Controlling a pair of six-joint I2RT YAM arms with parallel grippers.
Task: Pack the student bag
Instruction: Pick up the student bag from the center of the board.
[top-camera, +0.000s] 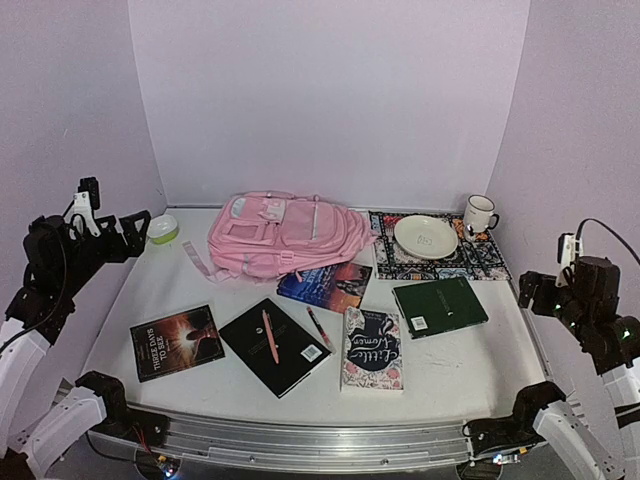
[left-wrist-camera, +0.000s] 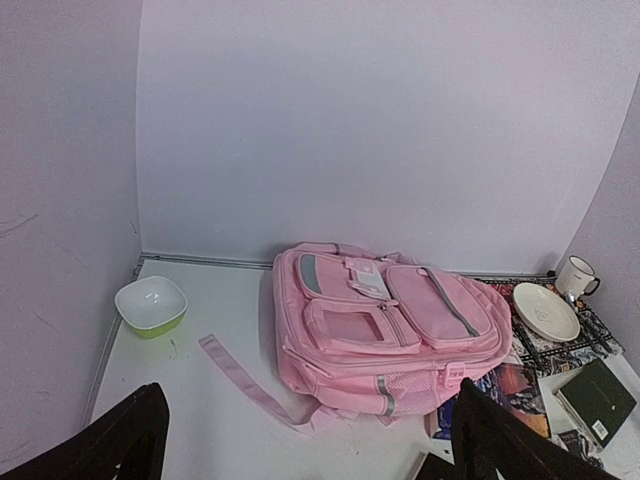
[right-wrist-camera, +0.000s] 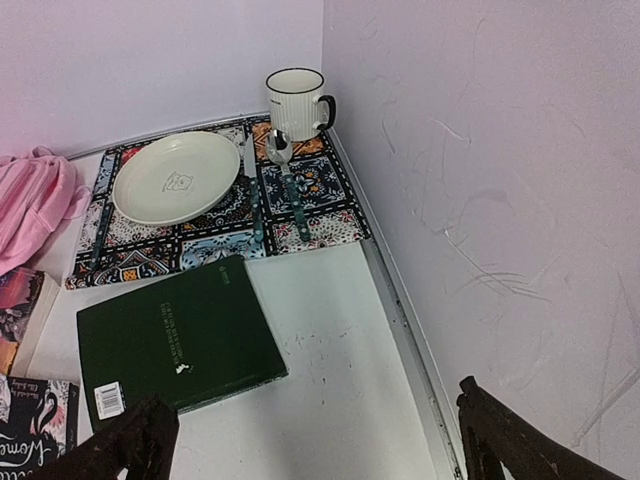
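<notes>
The student bag (top-camera: 285, 235), a large pink backpack, lies flat at the back middle of the table with its front pockets up and zippers shut; it fills the centre of the left wrist view (left-wrist-camera: 385, 325). In front of it lie a blue-orange book (top-camera: 324, 285), a black notebook (top-camera: 275, 345) with a pink pen (top-camera: 269, 335) on it, a loose pen (top-camera: 319, 327), a floral book (top-camera: 372, 348), a dark book (top-camera: 177, 341) and a green book (top-camera: 440, 306). My left gripper (top-camera: 135, 235) hovers open at the left, my right gripper (top-camera: 530, 292) open at the right. Both are empty.
A green bowl (top-camera: 162, 230) sits at the back left. A patterned placemat (top-camera: 480, 258) at the back right holds a plate (top-camera: 425, 236), cutlery (right-wrist-camera: 285, 190) and a mug (top-camera: 480, 213). A loose bag strap (left-wrist-camera: 245, 385) trails left. Walls enclose three sides.
</notes>
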